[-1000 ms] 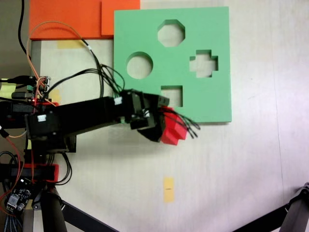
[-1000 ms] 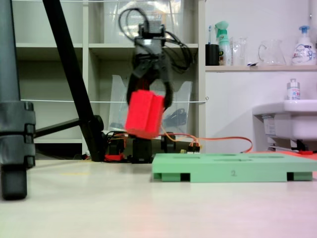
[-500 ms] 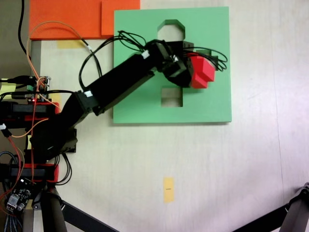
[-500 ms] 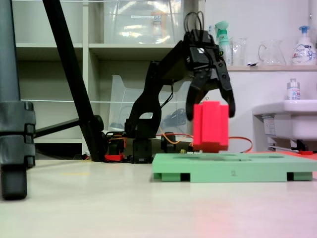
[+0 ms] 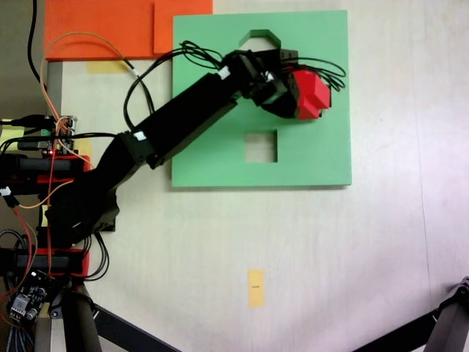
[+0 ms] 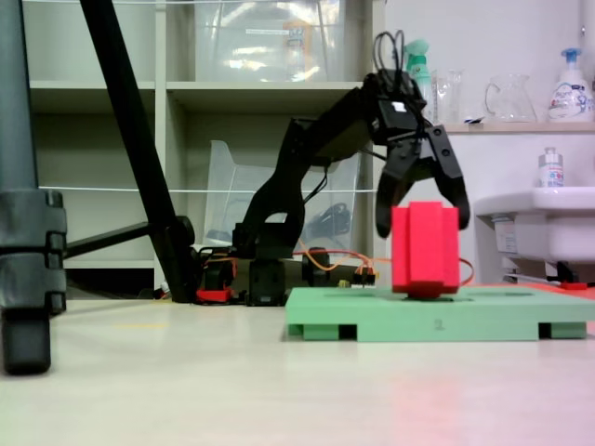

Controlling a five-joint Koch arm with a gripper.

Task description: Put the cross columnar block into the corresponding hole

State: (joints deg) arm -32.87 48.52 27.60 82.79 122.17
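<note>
Claw [image 6: 423, 209] clamped on red block [image 6: 425, 246], upright at board [image 6: 372, 321] top. Best lowered straight, arms aligned with hole.

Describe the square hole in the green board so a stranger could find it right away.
Start at the green foam board on the pale table. The square hole lies near the board's bottom edge in a fixed view, below the gripper with the red block. It is four-sided; the octagonal cutout sits at the top edge.

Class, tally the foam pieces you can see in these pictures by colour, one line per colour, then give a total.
Red: 1, the cross block held in the gripper
Green: 1, the board
Orange: 2, overlapping sheets at the top left of the fixed view from above
Total: 4
</note>
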